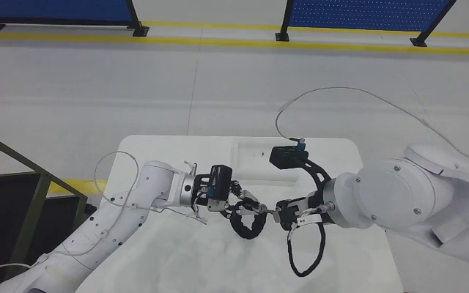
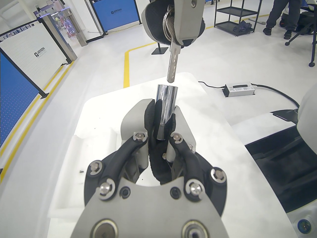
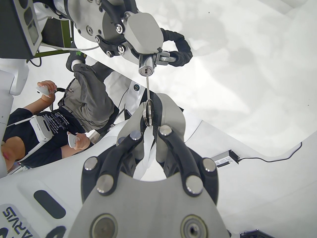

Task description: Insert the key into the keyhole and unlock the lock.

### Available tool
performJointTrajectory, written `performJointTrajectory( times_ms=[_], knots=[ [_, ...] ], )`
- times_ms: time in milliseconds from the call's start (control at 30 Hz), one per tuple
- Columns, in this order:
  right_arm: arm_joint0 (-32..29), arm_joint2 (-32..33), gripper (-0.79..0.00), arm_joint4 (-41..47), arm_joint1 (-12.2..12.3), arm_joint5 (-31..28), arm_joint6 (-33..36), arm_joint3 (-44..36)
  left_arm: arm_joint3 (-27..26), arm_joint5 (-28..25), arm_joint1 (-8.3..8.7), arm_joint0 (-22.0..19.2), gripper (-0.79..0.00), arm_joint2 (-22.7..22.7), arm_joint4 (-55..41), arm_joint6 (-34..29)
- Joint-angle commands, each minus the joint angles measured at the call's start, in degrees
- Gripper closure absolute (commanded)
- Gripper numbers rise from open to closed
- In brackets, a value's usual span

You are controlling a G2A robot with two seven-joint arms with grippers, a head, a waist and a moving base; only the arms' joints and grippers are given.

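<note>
Over table, key between right jaws

Noted white desk with rounded corners. Logged yellow line on pale floor beyond it, two blue barrier panels on black feet behind that. Spotted grey power box on floor just beside desk, black cable trailing from it. Recorded black open shelf rack farther off.
</note>
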Motion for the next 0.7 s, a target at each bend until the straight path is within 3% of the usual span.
performJointTrajectory(
  times_ms=[0, 667],
  knots=[
    [-0.07, 0.0, 0.0, 0.03, 0.21, -0.09, 0.09, -0.12, -0.01, 0.0, 0.03, -0.11, 0.0, 0.18, -0.19, -0.04],
    [-0.56, 0.0, 0.0, -0.45, 0.41, -0.14, 0.13, 0.02, 0.37, 0.0, -0.49, -1.23, 0.0, 1.6, -1.04, -0.77]
  ],
)
